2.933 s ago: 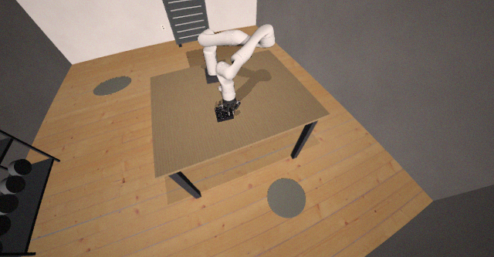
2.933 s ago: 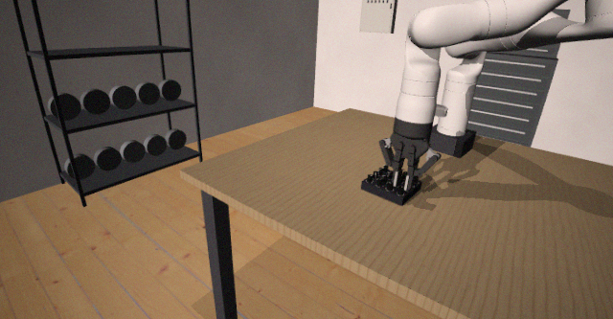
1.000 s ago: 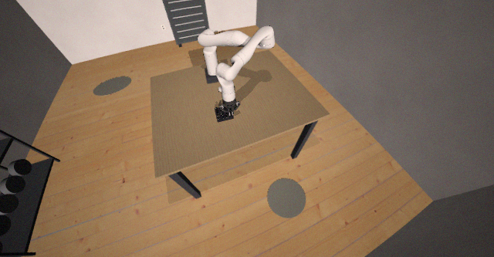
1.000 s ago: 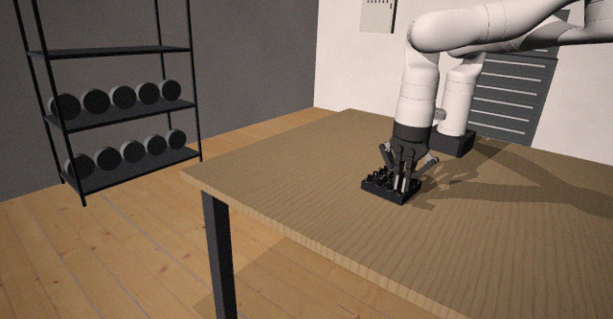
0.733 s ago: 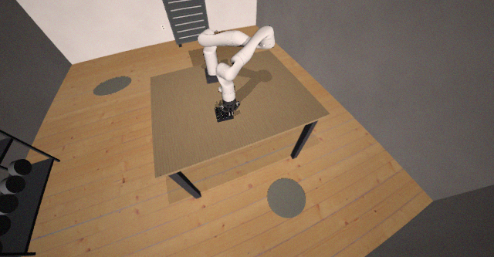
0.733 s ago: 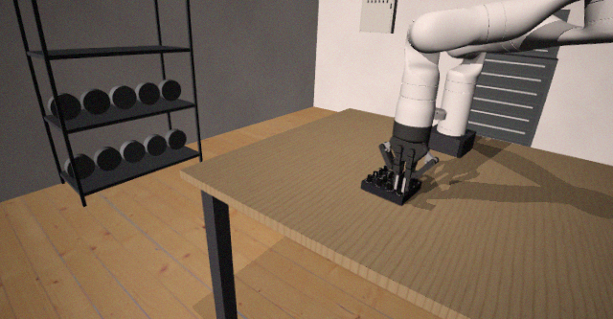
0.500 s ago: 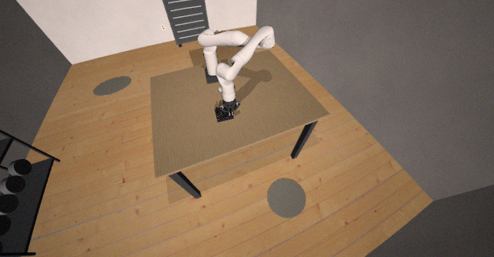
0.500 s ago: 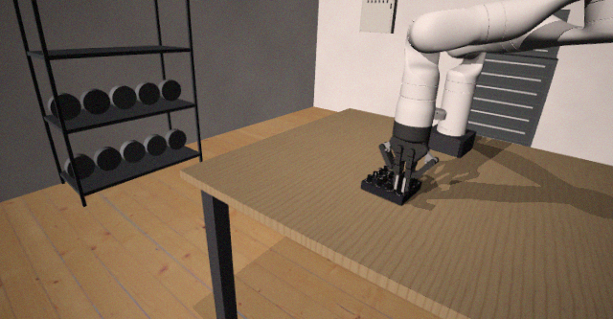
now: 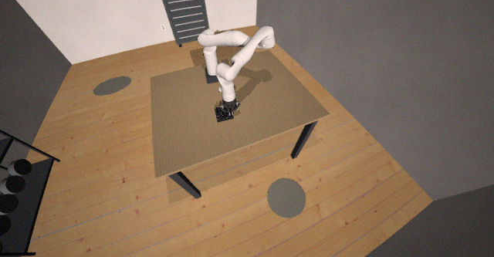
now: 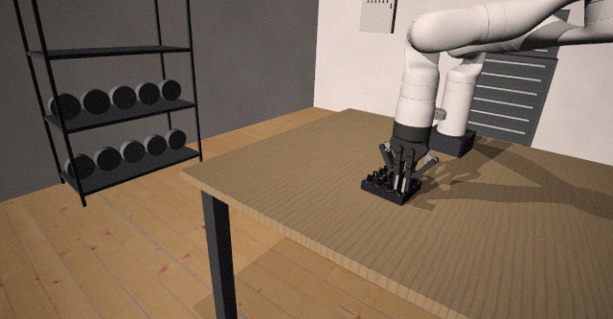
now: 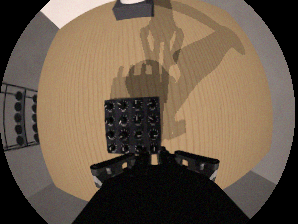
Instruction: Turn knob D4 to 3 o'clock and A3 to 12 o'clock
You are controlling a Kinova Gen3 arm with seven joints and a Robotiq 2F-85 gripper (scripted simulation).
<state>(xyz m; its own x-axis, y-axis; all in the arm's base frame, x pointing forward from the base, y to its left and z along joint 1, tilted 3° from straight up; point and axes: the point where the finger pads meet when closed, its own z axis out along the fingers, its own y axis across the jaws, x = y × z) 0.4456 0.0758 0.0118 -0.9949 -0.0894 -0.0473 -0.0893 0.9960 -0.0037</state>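
Observation:
The black knob box [image 9: 225, 114] stands on its feet near the middle of the wooden table, with several small black knobs on top. It also shows in the exterior view [image 10: 390, 185] and in the wrist view [image 11: 133, 125]. My gripper [image 10: 401, 180] points straight down over the box's side farthest from the robot base. Its fingers are closed around one knob in the row at that edge. In the wrist view the fingers meet at the box's lower edge and that knob still shows between them. I cannot read the printed names or the white lines.
The arm's base [image 10: 452, 142] stands on the table behind the box. A black shelf rack [image 10: 110, 99] with dark cylinders stands on the floor to the left, away from the table. The table's front edge [image 10: 306, 233] is well clear of the box.

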